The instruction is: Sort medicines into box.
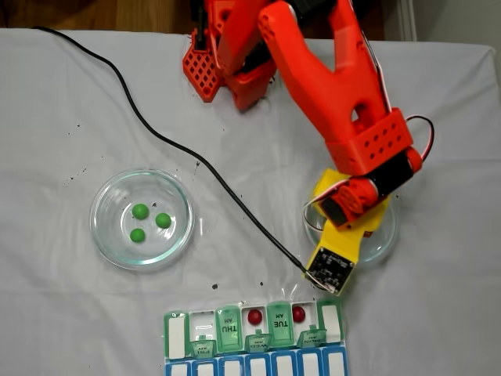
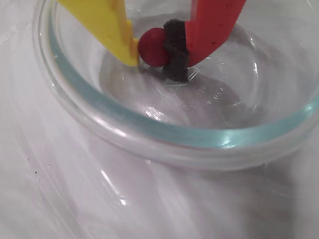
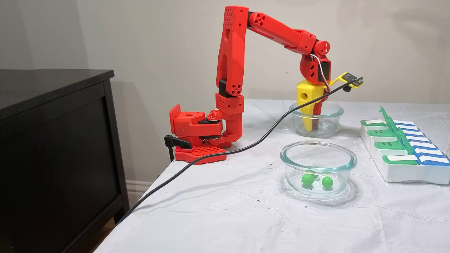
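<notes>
In the wrist view my gripper (image 2: 155, 62) reaches down into a clear glass dish (image 2: 149, 132). Its yellow finger (image 2: 107, 25) and black-padded red finger (image 2: 209, 30) are shut on a dark red pill (image 2: 151, 46) near the dish floor. The side fixed view shows the gripper (image 3: 312, 127) inside the far dish (image 3: 334, 109). Three green pills (image 1: 140, 211) lie in the left dish (image 1: 106, 235) of the top-down fixed view. The box (image 1: 333, 319) sits at the bottom edge, with two red pills (image 1: 254, 316) (image 1: 298, 314) in open compartments. The box (image 3: 404, 174) also appears at the right of the side fixed view.
A black cable (image 1: 196, 157) runs across the white cloth from the top left to the camera board (image 1: 329, 270) on the wrist. The arm's red base (image 3: 197, 137) is clamped at the table's far edge. A dark cabinet (image 3: 52, 140) stands beside the table.
</notes>
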Available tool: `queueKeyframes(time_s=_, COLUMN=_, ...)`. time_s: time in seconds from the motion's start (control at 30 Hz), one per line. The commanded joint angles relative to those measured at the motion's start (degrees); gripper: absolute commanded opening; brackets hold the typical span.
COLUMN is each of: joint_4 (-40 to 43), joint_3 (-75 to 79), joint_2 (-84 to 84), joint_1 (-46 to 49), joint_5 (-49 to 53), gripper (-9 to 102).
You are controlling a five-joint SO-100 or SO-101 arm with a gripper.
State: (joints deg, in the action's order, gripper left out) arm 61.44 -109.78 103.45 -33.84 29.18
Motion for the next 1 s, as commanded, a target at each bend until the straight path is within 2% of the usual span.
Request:
queueKeyframes(time_s=0.0, joint_4=-1.2, joint_3=3.4, joint_2=9.8, joint_1=-0.2, joint_5=-5.8, gripper=0)
queueKeyframes(time_s=0.1, joint_4=-1.6, joint_3=6.0, joint_2=11.9, joint_1=2.2, joint_5=-10.2, gripper=0)
queueKeyframes(time_s=0.4, joint_4=-6.3, joint_3=11.9, joint_2=20.3, joint_1=11.3, joint_5=-14.8, gripper=0)
queueKeyframes(time_s=0.57, joint_4=-3.6, joint_3=14.2, joint_2=20.7, joint_1=17.6, joint_5=-15.6, gripper=0)
queueKeyframes(time_s=0.73, joint_4=-1.9, joint_3=13.5, joint_2=17.8, joint_1=22.1, joint_5=-9.3, gripper=0)
queueKeyframes(time_s=0.97, joint_4=-7.9, joint_3=12.7, joint_2=10.8, joint_1=30.1, joint_5=-2.4, gripper=0)
